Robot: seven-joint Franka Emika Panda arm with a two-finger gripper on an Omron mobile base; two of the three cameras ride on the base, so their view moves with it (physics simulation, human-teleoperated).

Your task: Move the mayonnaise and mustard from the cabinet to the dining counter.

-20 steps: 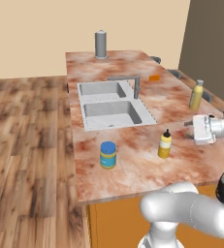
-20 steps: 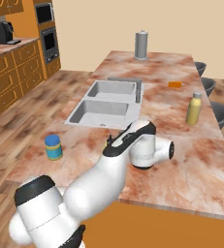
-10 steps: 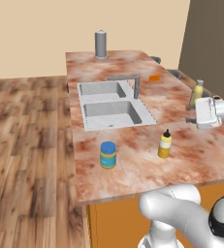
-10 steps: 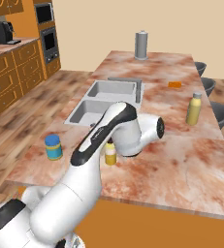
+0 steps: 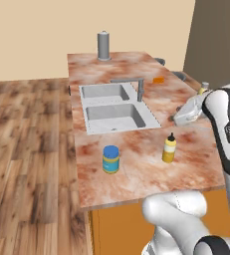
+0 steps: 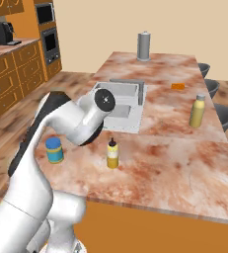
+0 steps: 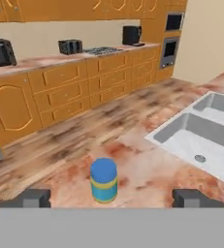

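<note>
- Dining counter (image 5: 136, 164): long island, reddish-brown marbled stone top, orange sides; a double steel sink (image 5: 117, 112) with a grey faucet (image 5: 139, 87) is set into it.
- White robot arm (image 6: 61, 128): bends up over the near edge of the dining counter, wrist raised above the stone top.
- Gripper (image 7: 112, 197): two dark fingertips stand far apart, fully spread, nothing between them, touching nothing. In the hand view it looks across the counter at the mayonnaise jar.
- Tall grey cylinder (image 5: 103, 46): upright at the far end of the dining counter, beyond the sink.
- Yellow-tan bottle with a grey cap (image 6: 197, 110): upright near the counter edge on the stool side, well apart from the other items.
- Mustard (image 5: 169, 148): slim yellow squeeze bottle, black nozzle tip; upright on the stone top, near side of the sink.
- Mayonnaise (image 5: 110, 159): squat jar, blue lid, yellow-and-blue label band; upright on the stone top, near the mustard, not touching it.
- Small orange object (image 6: 178, 86): flat on the counter, past the sink.
</note>
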